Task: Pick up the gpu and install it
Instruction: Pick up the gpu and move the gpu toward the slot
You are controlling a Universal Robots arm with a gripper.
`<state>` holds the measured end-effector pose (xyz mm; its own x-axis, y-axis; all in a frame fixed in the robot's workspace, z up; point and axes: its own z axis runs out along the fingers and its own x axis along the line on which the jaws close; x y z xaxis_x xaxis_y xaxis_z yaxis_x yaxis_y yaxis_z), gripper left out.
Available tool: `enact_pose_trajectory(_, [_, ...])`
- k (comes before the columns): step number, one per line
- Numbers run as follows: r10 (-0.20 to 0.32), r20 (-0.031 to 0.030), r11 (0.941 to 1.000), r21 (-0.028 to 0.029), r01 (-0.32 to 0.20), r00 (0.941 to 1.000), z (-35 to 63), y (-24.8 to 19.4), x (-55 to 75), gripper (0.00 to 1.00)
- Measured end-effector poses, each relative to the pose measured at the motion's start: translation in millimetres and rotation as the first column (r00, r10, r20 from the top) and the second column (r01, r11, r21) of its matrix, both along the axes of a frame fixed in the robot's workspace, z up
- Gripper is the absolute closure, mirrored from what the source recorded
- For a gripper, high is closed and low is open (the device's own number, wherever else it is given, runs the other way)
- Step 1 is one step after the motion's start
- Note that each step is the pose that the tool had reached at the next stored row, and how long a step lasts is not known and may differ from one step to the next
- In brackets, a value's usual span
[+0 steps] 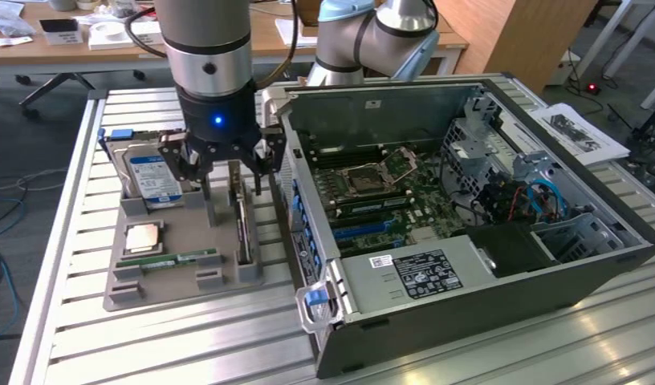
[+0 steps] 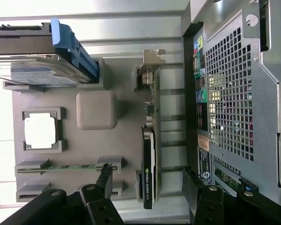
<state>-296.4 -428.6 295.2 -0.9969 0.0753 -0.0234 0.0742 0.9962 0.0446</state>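
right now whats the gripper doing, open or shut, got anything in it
gripper: open, holding nothing; it hangs over the gpu with a finger to each side, not closed on it.

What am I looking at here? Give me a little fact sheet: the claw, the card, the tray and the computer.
gripper: open, poised over the gpu, holding nothing
gpu: standing on edge in the gray tray, not yet lifted
also on tray: hard drive, processor chip, RAM stick
computer case: beside the tray, side open, motherboard exposed
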Motion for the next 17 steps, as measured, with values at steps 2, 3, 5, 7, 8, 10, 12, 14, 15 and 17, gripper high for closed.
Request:
enact_pose_trajectory(2, [0.000,0.0000,1.0000,0.0000,0.000,1.0000,-2.6,0.0,0.0,0.29])
enact_pose_trajectory(3, [0.000,0.0000,1.0000,0.0000,0.000,1.0000,-4.2,0.0,0.0,0.29])
enact_pose_trajectory(5, [0.000,-0.0001,1.0000,-0.0001,0.000,1.0000,-7.1,0.0,0.0,0.29])
enact_pose_trajectory(7, [0.000,-0.0001,1.0000,-0.0001,0.000,1.0000,-10.0,0.0,0.0,0.29])
enact_pose_trajectory(8, [0.000,-0.0001,1.0000,0.0000,0.000,1.0000,-11.5,0.0,0.0,0.29])
enact_pose_trajectory(10, [0.000,0.0000,1.0000,0.0000,0.000,1.0000,-14.1,0.0,0.0,0.29])
enact_pose_trajectory(12, [0.000,-0.0001,1.0000,0.0000,0.000,1.0000,-16.4,0.0,0.0,0.29])
enact_pose_trajectory(14, [0.000,0.0000,1.0000,0.0001,0.000,1.0000,-18.5,0.0,0.0,0.29])
enact_pose_trajectory(15, [0.000,-0.0001,1.0000,0.0000,0.000,1.0000,-19.5,0.0,0.0,0.29])
enact_pose_trajectory(17, [0.000,0.0000,1.0000,0.0000,0.000,1.0000,-21.4,0.0,0.0,0.29])
